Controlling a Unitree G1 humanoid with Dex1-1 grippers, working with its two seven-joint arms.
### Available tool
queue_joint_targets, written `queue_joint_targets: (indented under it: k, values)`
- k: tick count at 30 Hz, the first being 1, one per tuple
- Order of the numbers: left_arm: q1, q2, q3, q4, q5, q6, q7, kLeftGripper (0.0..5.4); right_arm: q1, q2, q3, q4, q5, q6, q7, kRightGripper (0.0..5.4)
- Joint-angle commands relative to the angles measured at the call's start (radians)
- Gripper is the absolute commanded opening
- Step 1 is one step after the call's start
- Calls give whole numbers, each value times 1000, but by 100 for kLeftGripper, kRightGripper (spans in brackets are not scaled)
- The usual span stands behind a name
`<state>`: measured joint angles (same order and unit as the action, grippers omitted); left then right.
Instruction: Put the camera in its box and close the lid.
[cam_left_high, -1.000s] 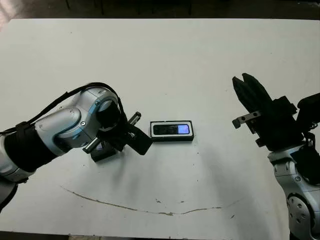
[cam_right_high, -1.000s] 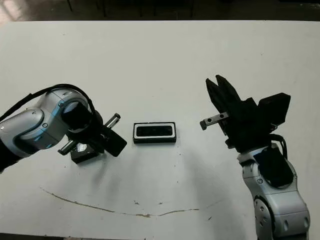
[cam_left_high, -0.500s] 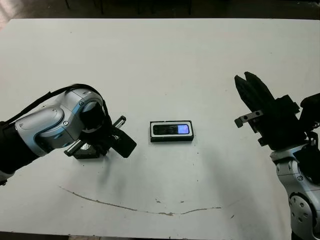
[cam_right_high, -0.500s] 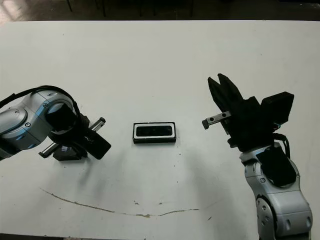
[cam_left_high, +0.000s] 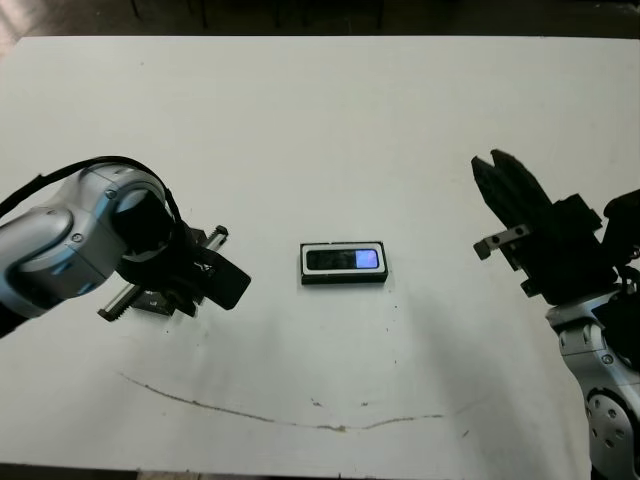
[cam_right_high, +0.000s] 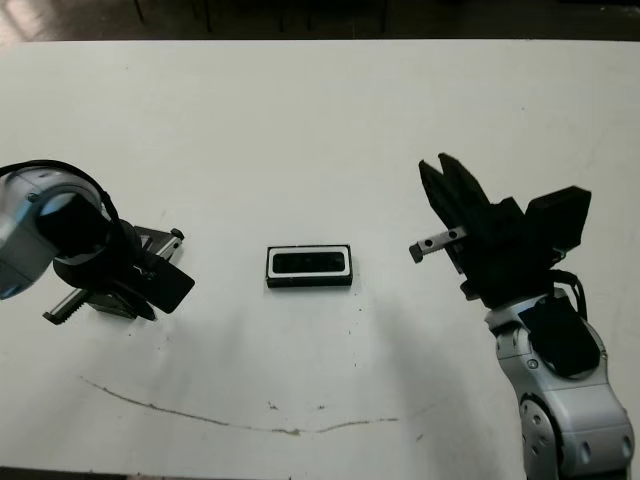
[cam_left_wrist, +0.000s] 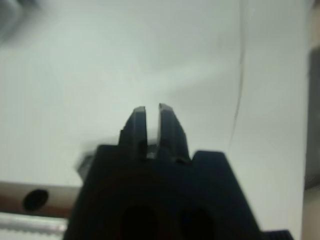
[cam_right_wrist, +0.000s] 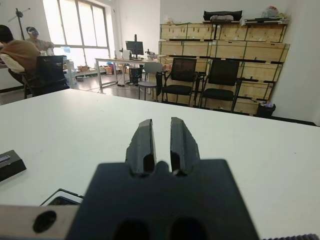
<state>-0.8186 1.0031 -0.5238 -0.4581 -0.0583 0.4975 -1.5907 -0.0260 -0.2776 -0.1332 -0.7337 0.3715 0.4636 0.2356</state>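
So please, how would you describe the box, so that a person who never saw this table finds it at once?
Look at the middle of the white table, between the two robot arms. The box lies flat there alone, a small shallow tray with a black rim and white lining. A slim black camera with a bluish patch lies inside it, which nothing else here has.

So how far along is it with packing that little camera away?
Done: the camera already lies in the box. In hand: nothing that shows; the right gripper hovers shut and empty. Left: the lid is off, lying on the table on the left gripper's side, and must go on.
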Motion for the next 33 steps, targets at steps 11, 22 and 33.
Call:
queue_joint_targets:
  k: [11,22,33]
  values:
    - [568,-223,826,-274,-510,278,558,0,0,-17,10,42,12,0,25,3]
    - [1102,-606,843,-500,-205,205,1236,83,-9,1,26,130,25,-90,74,0]
    - [1170,-592,814,-444,-128,167,1290,341,0,1,42,186,18,-142,102,0]
